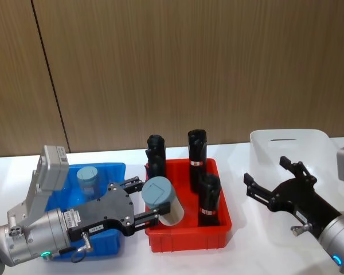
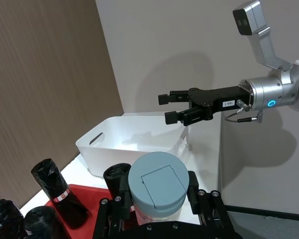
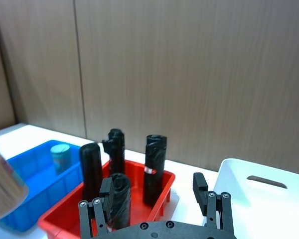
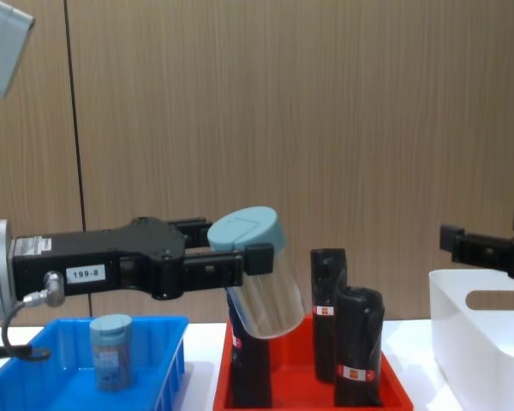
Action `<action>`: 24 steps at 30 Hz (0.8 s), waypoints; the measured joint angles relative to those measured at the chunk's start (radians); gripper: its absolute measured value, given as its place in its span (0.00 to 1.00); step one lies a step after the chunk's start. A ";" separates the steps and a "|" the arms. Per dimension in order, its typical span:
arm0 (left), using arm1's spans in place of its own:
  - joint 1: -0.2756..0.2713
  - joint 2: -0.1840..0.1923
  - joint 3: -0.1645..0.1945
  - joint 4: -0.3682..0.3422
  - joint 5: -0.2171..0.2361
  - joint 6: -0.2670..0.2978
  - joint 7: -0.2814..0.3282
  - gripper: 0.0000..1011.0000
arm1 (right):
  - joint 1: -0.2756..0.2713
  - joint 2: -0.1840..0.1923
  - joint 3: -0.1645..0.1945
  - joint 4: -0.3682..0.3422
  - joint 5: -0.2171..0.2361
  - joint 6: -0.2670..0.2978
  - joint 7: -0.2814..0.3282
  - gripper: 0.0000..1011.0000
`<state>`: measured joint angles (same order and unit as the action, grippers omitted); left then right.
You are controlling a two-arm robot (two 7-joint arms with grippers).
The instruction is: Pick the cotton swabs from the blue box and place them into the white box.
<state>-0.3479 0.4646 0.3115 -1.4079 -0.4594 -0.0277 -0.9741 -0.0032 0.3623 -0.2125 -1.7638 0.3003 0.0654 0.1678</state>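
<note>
Over red tray (image 1: 186, 241): left tool (image 1: 144, 200) grips cotton swabs jar (image 1: 162, 199), held high to clear rolls (image 1: 196, 150). Right tool (image 1: 266, 170) spread above white box (image 1: 286, 136).

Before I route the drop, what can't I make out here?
Tall white plastic bin: floor hidden by its own wall, chest view.
Shallow blue plastic bin: near part covered by left gripper and arm, head view.
Held clear swab jar, grey-blue lid: base behind that gripper, left wrist view.
</note>
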 joint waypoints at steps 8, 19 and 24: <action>-0.001 0.001 0.000 0.001 0.000 0.000 -0.003 0.65 | 0.016 0.031 0.012 0.000 0.012 0.062 0.103 0.99; -0.001 0.001 0.000 0.001 0.000 0.000 -0.005 0.65 | 0.051 0.057 0.013 0.009 0.007 0.134 0.253 0.99; -0.001 0.001 0.000 0.001 0.000 0.000 -0.006 0.65 | 0.075 0.057 0.004 0.019 -0.011 0.161 0.309 0.99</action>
<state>-0.3489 0.4654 0.3116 -1.4068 -0.4593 -0.0279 -0.9800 0.0722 0.4188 -0.2085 -1.7445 0.2890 0.2262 0.4767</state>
